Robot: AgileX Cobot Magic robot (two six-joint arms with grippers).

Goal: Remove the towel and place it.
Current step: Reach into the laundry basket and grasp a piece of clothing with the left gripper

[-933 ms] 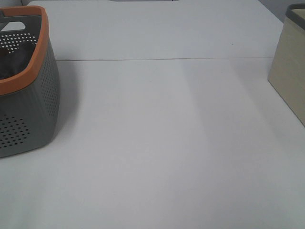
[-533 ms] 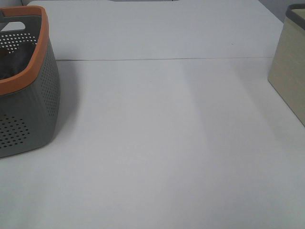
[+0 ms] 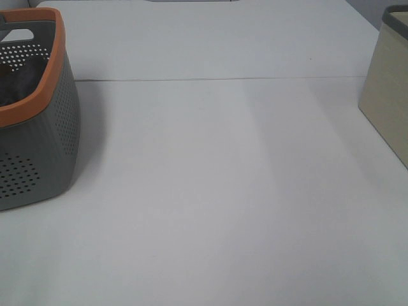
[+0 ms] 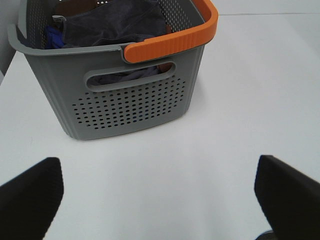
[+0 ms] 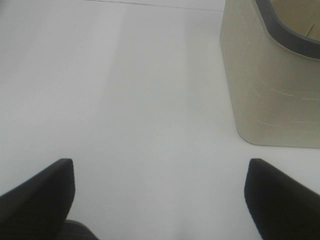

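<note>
The towel [image 4: 112,22], dark charcoal-purple and crumpled, lies on top inside a grey perforated basket [image 4: 130,100] with an orange rim. In the exterior view the basket [image 3: 38,146] stands at the left edge with dark cloth [image 3: 19,80] showing inside. My left gripper [image 4: 157,192] is open and empty over the bare table, a short way in front of the basket's handle side. My right gripper [image 5: 160,197] is open and empty over the table, near a beige bin [image 5: 265,85]. Neither gripper shows in the exterior view.
A bright blue cloth [image 4: 51,36] and a brown cloth [image 4: 75,6] lie in the basket beside the towel. The beige bin with a grey rim [image 3: 389,95] stands at the right edge. A seam [image 3: 223,79] crosses the white table.
</note>
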